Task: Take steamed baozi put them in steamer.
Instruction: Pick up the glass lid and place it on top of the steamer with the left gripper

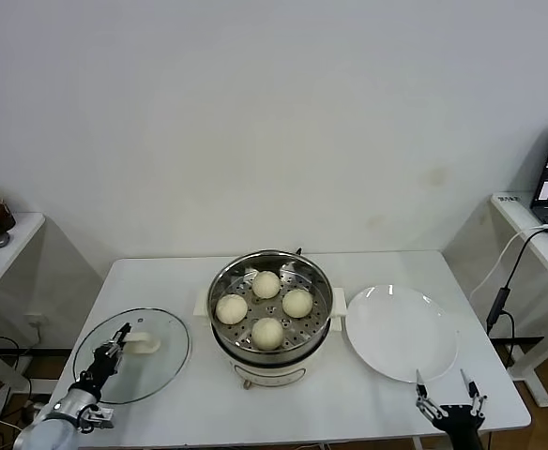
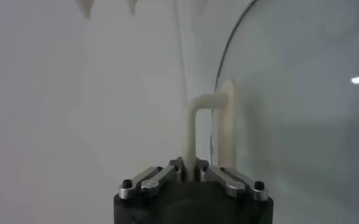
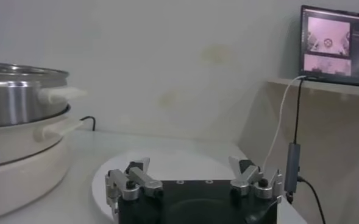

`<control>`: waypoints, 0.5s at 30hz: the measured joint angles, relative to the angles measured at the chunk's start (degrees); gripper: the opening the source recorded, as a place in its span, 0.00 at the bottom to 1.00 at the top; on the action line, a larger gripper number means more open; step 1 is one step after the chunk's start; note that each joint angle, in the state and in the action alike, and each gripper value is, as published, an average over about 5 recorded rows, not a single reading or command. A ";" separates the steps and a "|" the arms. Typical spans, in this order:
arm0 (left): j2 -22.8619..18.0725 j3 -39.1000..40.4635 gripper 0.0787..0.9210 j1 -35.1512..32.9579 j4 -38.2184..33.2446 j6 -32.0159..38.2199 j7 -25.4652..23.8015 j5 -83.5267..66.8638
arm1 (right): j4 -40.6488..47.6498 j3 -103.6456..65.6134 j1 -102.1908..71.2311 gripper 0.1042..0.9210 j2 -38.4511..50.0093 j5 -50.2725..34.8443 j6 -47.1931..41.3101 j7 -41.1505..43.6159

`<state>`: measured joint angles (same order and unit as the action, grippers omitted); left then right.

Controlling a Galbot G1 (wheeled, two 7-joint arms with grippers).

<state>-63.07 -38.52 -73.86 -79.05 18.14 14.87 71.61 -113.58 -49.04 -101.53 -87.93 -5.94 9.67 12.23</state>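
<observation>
Four steamed baozi (image 1: 266, 307) already sit on the perforated tray inside the steamer (image 1: 270, 370) at the middle of the table (image 1: 368, 403); the white plate (image 1: 402, 332) to its right is bare, so I judge the loading done and the glass lid (image 1: 131, 354), lying flat at the near left, to be the item now in hand. Principal risk: my left gripper (image 2: 193, 173) has only a narrow hold on the lid's white handle (image 2: 211, 131), and a wide glass disc hanging from one thin loop may swing or twist out once lifted, striking the table or the steamer rim. A tilted approach could also knock a bun or seat the lid crooked. Cause in each case would be an off-centre pinch or a hasty lift. Finger state, left: my fingers (image 2: 155, 178) are pressed in from both sides, pinching the handle's upright bar, no gap visible. My right gripper (image 3: 194, 176) waits at the near right edge of the table, just short of the plate, fingers spread wide and touching nothing.
</observation>
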 measured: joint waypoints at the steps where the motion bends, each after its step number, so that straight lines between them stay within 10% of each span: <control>1: 0.21 -0.02 0.10 -0.55 -0.72 -0.47 0.31 -0.69 | 0.07 0.15 -0.04 0.88 0.10 0.10 0.14 0.10; 15: 5.26 -2.23 0.10 -12.35 -20.59 -16.32 -0.41 -13.67 | 1.29 2.56 -0.38 0.88 1.87 1.03 2.25 1.77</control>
<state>-57.81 -40.75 -86.21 -99.64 1.81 14.46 57.95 -112.29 -46.48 -101.91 -86.05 -4.91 11.92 14.00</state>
